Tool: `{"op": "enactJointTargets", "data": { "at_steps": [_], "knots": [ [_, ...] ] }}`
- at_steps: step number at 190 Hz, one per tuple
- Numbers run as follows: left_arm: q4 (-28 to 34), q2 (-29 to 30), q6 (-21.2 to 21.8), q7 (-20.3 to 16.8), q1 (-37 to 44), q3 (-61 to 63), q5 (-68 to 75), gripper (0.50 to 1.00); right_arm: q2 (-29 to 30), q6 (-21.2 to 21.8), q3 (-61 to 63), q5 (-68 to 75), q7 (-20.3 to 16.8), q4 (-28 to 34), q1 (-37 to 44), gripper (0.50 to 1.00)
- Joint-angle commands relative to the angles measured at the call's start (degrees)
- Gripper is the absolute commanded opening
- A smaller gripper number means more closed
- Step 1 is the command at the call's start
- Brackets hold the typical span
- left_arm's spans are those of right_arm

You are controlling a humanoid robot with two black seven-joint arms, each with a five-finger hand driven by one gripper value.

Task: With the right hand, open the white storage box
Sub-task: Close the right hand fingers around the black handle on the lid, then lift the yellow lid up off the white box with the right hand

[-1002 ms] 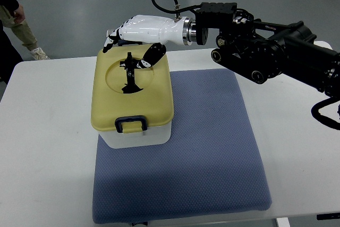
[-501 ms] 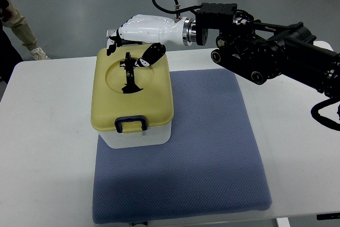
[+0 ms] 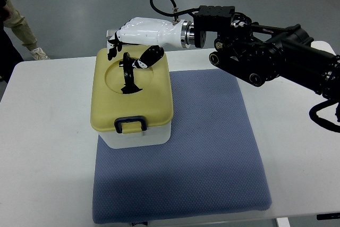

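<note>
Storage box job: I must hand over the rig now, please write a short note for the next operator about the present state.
Right hand: over the far edge of the lid, thumb near the black handle in the round recess. I cannot tell whether it grips anything.
Left hand: not in view.
Storage box: white body, yellow lid, on the far-left part of the blue mat, front latch facing the robot.
Done: the hand has reached the lid.
Left: the lid sits closed and the latch looks down; opening is not yet done.
</note>
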Motion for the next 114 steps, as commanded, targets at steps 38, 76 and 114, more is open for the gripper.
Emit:
{"op": "enactJointTargets", "data": {
  "at_steps": [38,76,114],
  "knots": [
    [0.0,0.0,0.0,0.0,0.0,0.0,0.0,1.000,0.2,-1.1,0.0,0.0,0.0,-1.1,-0.5,0.578],
    [0.0,0.0,0.0,0.0,0.1,0.0,0.0,1.000,0.2,-1.9,-0.1,0.0,0.0,-1.2,-0.9,0.509],
    [-0.1,0.0,0.0,0.0,0.1,-0.1,0.0,1.000,0.2,-2.6,0.4,0.5,0.2,-1.2,-0.8,0.500]
  ]
}}
